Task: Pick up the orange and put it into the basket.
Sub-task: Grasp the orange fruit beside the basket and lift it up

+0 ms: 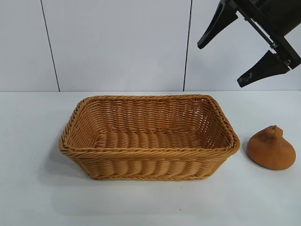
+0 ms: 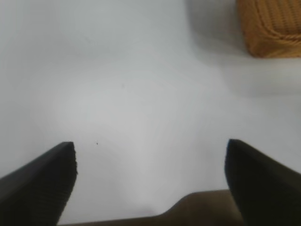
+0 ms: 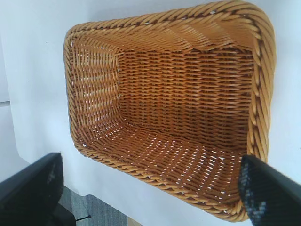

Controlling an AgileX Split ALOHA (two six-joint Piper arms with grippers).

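The orange (image 1: 271, 149) is sitting on the bench (image 1: 33, 188) just right of the basket (image 1: 149, 165); only the outside view is showing it. The right hand (image 1: 220, 60) is hanging wide open, holding nothing, above the basket. The left hand (image 2: 150, 165) is hanging open and holding nothing too.

The basket (image 1: 149, 137) is sitting on the bench (image 1: 37, 188), roughly in the middle, its long side running across in front of me. Nothing is lying inside it. The orange (image 1: 271, 148) is resting on the bench just beside the basket's right end, apart from it, with its knobby tip pointing up. A wall (image 1: 117, 42) is standing behind the bench. The right gripper (image 1: 221, 63) is hanging in the air above and behind the orange, over the right end of the basket, fingers (image 1: 214, 28) spread apart. The left gripper (image 2: 150, 148) is hovering over bare bench, with a corner of the basket lying farther off beyond its spread fingers.
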